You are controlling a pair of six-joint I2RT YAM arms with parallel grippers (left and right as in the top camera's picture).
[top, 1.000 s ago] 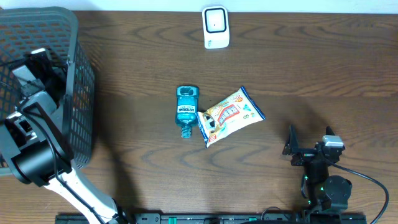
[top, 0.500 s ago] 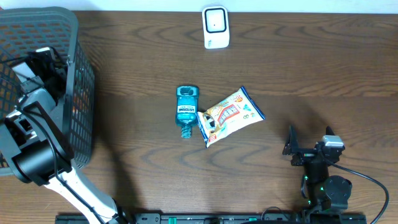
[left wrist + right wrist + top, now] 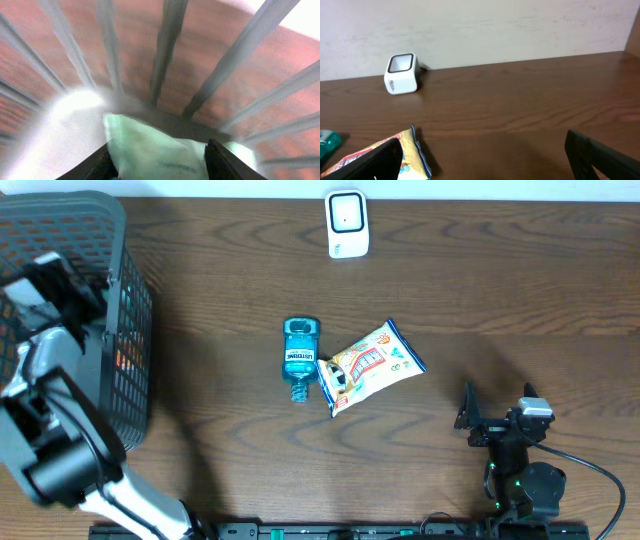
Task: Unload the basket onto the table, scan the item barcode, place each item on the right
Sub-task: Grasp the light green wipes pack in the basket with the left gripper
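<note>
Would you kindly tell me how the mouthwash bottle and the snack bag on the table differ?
The mouthwash bottle is teal and narrow, the snack bag pale, printed and broader. The bottle lies straight in the overhead view, the bag slanted. Both lie on the table, close beside each other.

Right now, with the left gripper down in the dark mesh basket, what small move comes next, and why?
Probably open the left gripper to let go of the pale green packet: it fills the gap between the fingers, inside the dark mesh basket.
</note>
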